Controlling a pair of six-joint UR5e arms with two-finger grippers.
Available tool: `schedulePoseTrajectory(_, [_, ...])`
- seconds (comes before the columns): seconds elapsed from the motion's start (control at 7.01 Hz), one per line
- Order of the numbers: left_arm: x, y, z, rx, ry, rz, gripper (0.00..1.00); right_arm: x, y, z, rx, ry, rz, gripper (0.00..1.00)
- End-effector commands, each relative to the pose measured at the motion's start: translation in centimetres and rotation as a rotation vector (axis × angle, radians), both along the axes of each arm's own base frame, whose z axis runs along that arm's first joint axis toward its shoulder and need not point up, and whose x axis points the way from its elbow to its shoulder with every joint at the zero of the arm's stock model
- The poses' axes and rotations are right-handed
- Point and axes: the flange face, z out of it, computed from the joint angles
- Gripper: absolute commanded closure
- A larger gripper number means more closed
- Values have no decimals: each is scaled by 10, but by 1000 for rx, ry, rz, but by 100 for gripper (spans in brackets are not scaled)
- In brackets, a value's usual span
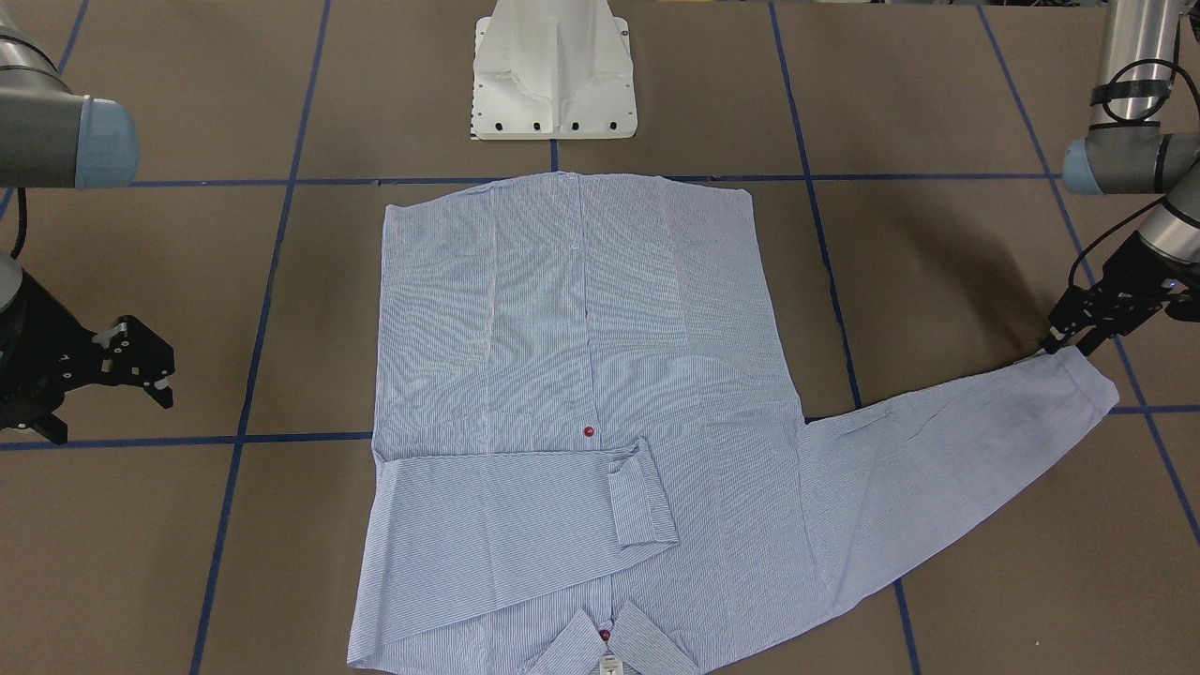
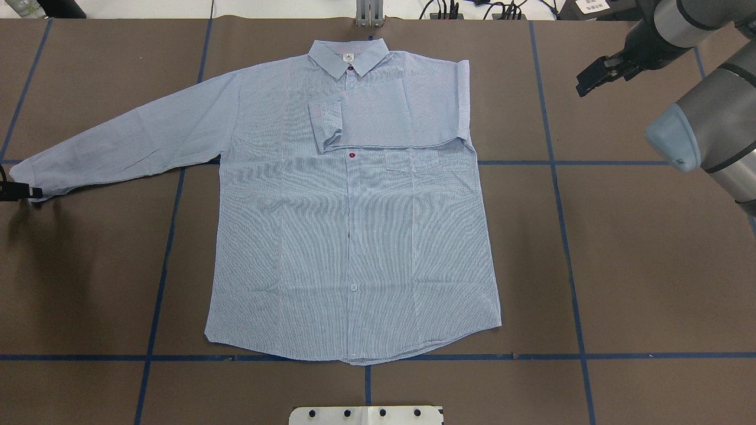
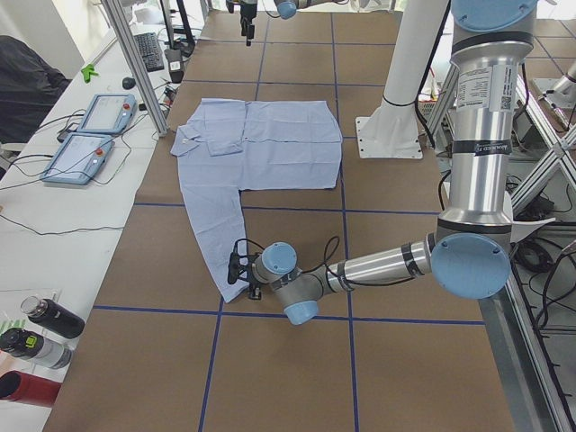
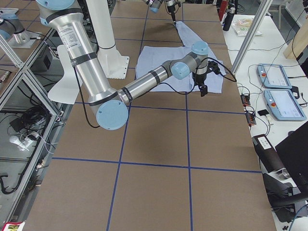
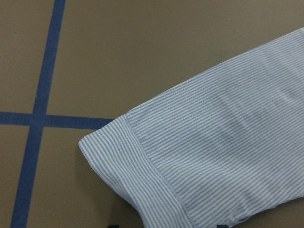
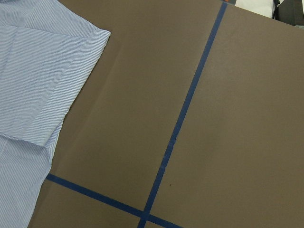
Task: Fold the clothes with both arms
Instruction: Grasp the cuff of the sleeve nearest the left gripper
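Note:
The light blue striped shirt (image 2: pixel 354 224) lies flat and face up on the brown table, collar (image 2: pixel 348 56) at the far side. One sleeve is folded across the chest (image 2: pixel 378 121). The other sleeve (image 2: pixel 130 141) stretches out to the overhead view's left, and its cuff (image 5: pixel 142 166) fills the left wrist view. My left gripper (image 1: pixel 1073 345) is low at that cuff's corner, jaws apart, holding nothing; it also shows in the overhead view (image 2: pixel 23 193). My right gripper (image 1: pixel 155 370) is open and empty, raised beside the shirt's shoulder side; it also shows in the overhead view (image 2: pixel 587 79).
The white pedestal base (image 1: pixel 553 75) stands just behind the shirt's hem. Blue tape lines (image 2: pixel 567 236) grid the brown tabletop. Control pendants (image 3: pixel 90 135) and bottles (image 3: pixel 40 333) lie on the side bench beyond the table's far edge.

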Motion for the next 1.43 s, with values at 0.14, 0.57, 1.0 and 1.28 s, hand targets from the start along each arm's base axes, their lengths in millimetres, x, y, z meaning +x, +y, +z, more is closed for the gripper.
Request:
schedulePoseTrajectory(0.14, [3,3,-2,8,15,7,100,1,1,-8,12,-7,4,1])
schedulePoseTrajectory(0.57, [6,4,-32,53,68,38,100,1,1,-11,16,-9,4,1])
schedulePoseTrajectory(1.0, [30,-42,-141,99,96,38,100,1,1,-9,13,-8,5,1])
schedulePoseTrajectory(1.28, [60,-93,-264,46,71,38,100,-1,1,-8,8,-6,3,1])
